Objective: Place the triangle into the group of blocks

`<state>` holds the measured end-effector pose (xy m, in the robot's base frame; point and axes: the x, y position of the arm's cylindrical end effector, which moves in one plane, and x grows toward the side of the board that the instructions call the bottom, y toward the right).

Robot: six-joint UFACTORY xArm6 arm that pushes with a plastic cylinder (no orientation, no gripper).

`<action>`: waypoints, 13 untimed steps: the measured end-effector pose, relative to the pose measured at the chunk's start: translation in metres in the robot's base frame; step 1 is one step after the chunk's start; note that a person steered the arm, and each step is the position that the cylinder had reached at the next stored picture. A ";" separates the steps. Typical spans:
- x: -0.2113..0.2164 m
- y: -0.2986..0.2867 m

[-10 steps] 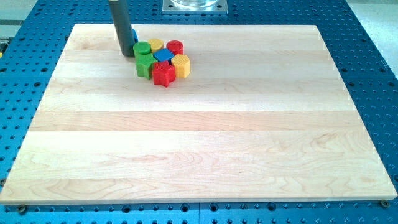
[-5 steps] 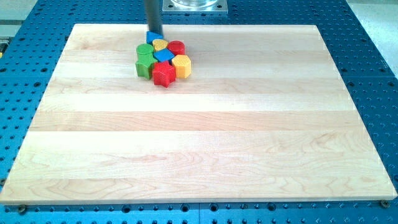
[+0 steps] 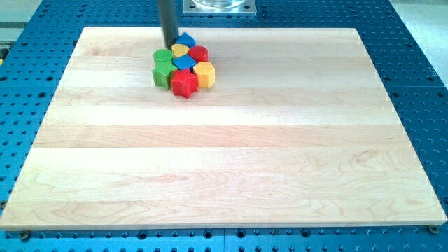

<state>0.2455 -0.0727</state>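
Observation:
A small blue triangle [image 3: 186,40] lies at the top edge of a tight cluster of blocks, touching the yellow block [image 3: 180,50] and close to the red cylinder [image 3: 199,53]. The cluster also holds a blue block [image 3: 184,62], a green cylinder [image 3: 163,57], a green block [image 3: 162,75], a yellow hexagon [image 3: 204,73] and a red star [image 3: 185,83]. My tip [image 3: 169,47] stands just left of the triangle, between it and the green cylinder, at the cluster's upper left.
The wooden board [image 3: 231,154] lies on a blue perforated table [image 3: 420,84]. A metal mount [image 3: 218,6] sits at the view's top beyond the board's far edge.
My tip moved from the cluster's left side up and right to its top. The blue triangle slid right with it and now rests against the top of the cluster.

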 end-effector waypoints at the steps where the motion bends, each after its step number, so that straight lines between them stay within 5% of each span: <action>1: 0.004 0.072; 2: -0.011 0.086; 7: 0.087 0.123; 13: 0.045 0.076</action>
<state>0.2905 0.0037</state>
